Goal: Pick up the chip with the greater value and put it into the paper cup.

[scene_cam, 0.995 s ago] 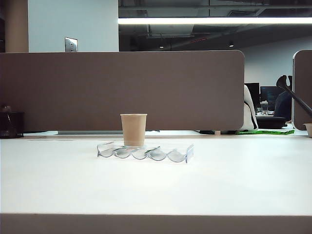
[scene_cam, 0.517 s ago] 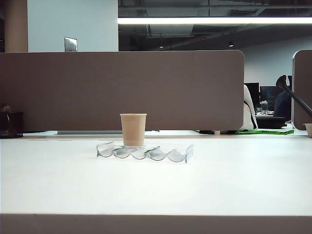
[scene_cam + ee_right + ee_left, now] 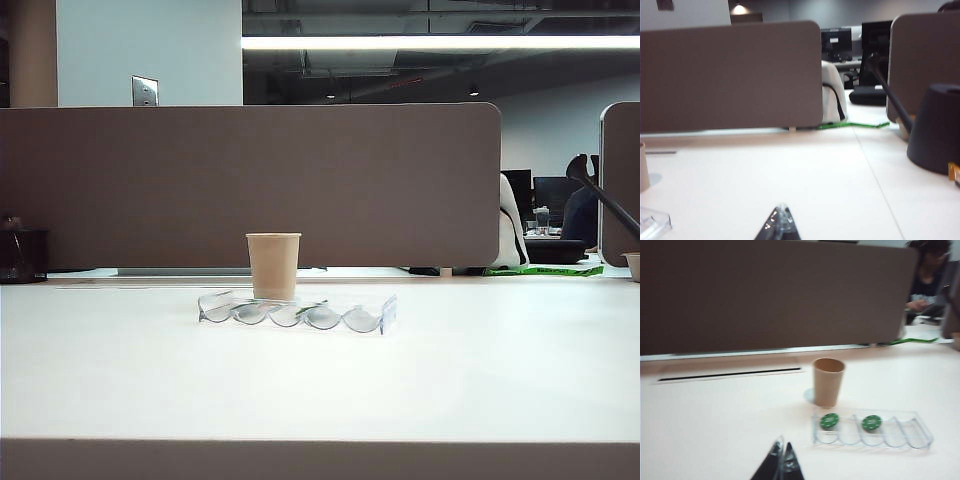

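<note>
The paper cup stands upright on the white table, just behind a clear wavy tray. In the left wrist view the paper cup is open-topped and the tray holds two green chips. The chip with the greater value is one of these two. My left gripper is shut and empty, well short of the tray. Off to the side of the cup and a tray corner, my right gripper is shut and empty. Neither arm shows in the exterior view.
A brown partition closes off the back of the table. A dark cone-shaped base with a slanted rod stands near my right gripper. A black basket sits far left. The table's front edge runs across the exterior view.
</note>
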Robot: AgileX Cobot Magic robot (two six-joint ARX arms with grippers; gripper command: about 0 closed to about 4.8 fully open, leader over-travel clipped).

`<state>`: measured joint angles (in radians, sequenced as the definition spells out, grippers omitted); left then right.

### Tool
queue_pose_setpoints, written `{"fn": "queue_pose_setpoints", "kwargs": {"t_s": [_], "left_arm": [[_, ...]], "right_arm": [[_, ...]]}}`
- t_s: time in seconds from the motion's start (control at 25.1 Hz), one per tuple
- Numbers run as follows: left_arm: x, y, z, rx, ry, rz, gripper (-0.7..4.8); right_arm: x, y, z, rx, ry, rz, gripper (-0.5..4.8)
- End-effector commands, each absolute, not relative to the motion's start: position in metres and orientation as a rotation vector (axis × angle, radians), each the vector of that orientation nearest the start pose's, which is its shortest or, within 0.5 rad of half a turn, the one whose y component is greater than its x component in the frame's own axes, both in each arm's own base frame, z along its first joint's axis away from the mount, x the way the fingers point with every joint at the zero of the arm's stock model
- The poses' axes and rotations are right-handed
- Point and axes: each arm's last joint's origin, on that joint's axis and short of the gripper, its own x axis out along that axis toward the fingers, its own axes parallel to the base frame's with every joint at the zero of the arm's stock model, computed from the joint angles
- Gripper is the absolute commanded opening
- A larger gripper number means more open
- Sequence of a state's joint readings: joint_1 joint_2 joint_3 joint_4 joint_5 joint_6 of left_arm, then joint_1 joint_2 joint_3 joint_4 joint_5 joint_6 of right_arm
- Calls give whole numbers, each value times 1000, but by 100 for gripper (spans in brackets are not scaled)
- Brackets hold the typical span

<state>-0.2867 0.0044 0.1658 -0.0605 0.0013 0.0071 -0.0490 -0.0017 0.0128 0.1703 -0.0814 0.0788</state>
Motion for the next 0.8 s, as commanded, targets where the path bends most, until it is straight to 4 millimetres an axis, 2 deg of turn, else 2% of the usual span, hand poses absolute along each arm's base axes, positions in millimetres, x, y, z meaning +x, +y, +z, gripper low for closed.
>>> {"fn": "queue_pose_setpoints", "kwargs": {"t_s": [0.04,0.36,0.64,0.8], "left_arm": [[85,-26,205,-11,-162,-311,-5],[92,-30,178,0,-137,-379,-5],[92,-30,177,107,-145,-365,-5],[94,-22,177,106,-136,-286,-5]], "right_arm": [[95,-2,184,69,-197,38,-1],[96,-3,182,68,-182,26,-1],[95,-3,183,71,-182,30,-1],[95,-2,183,70,-182,46,-1]]}}
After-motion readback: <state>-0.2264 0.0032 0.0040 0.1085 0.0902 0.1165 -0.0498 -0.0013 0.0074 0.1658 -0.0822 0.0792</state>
